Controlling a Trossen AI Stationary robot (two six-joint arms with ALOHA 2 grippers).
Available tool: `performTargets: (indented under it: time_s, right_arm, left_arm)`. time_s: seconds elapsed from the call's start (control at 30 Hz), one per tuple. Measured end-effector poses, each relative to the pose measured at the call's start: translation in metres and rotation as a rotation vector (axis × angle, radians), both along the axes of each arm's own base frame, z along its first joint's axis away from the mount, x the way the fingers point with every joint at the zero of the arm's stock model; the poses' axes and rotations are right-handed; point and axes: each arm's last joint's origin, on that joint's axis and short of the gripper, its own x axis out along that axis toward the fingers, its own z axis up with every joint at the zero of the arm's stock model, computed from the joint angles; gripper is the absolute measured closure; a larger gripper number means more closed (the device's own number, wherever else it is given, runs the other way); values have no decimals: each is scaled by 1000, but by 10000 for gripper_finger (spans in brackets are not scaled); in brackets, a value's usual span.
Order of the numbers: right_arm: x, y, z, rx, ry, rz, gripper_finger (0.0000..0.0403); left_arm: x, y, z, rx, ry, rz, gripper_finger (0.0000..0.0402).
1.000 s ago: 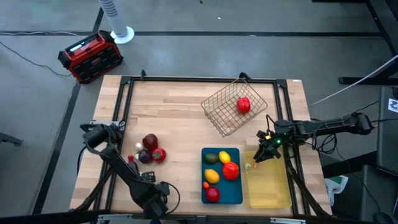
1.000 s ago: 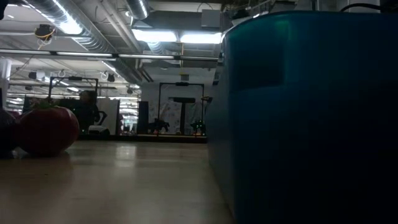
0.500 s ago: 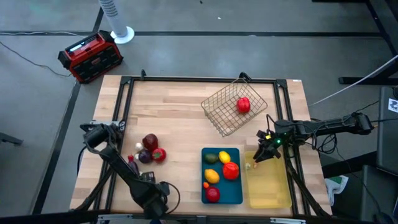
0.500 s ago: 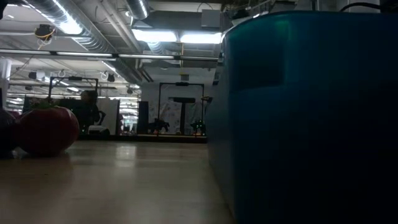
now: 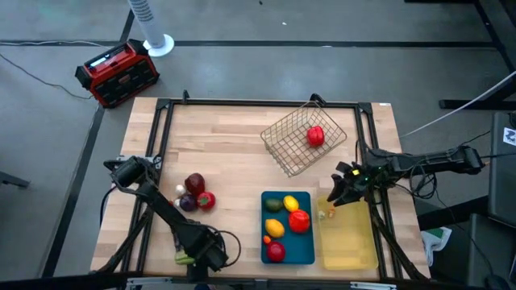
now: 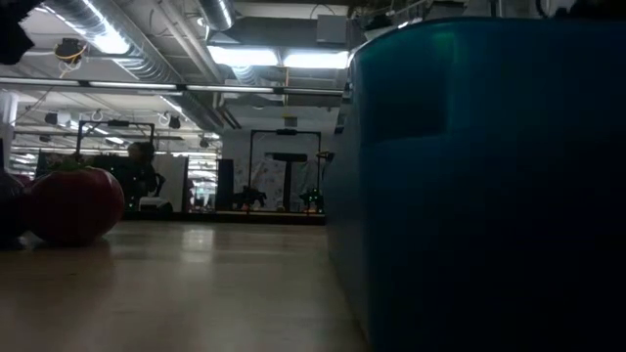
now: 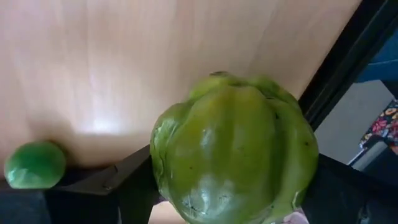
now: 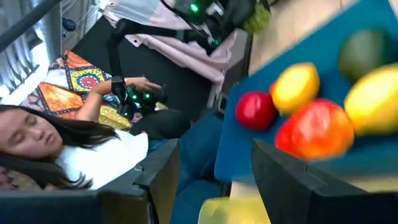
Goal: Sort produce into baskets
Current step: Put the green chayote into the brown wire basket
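My left gripper (image 5: 192,257) is at the table's near edge, left of the blue tray (image 5: 304,251), shut on a green pepper (image 7: 233,146). A small green lime (image 7: 34,165) lies on the wood beside it. My right gripper (image 5: 339,193) hangs open over the far left corner of the yellow tray (image 5: 352,242), with nothing between its fingers. The blue tray holds several pieces of produce (image 8: 311,127). The tilted wire basket (image 5: 300,141) holds one red piece (image 5: 315,135). A dark red piece (image 5: 194,184), a purple piece (image 5: 187,202) and a red tomato (image 5: 206,200) rest on the wood at the left. My left gripper has the green pepper between its two fingers (image 7: 93,190), which stand against its opposite sides (image 7: 163,171). The fingers come from above, pointing steeply down. Whether the pepper's underside still rests on the table, the pepper itself hides.
A black frame (image 5: 258,103) runs round the table. A red-and-black box (image 5: 117,72) and a white fan base (image 5: 157,42) stand on the floor beyond the far left corner. A person (image 8: 62,149) sits past the near edge. Bare wood (image 5: 226,149) lies in the middle.
My left gripper has risen a little and has turned; a green piece now shows at its left side. My right gripper has risen a little over the yellow tray's corner and tipped.
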Motion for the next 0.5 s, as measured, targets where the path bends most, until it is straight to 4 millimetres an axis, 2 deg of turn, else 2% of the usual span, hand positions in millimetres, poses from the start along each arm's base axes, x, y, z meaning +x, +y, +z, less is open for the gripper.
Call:
performTargets:
  time_s: [0.23, 0.5]
  right_arm:
    - [1, -1, 29, -97, -160, -39, 205]
    - [2, -3, 45, -221, -292, -96, 205]
  left_arm:
    - [9, 17, 17, -17, -42, 40, 94]
    - [43, 67, 56, 7, -280, 157, 91]
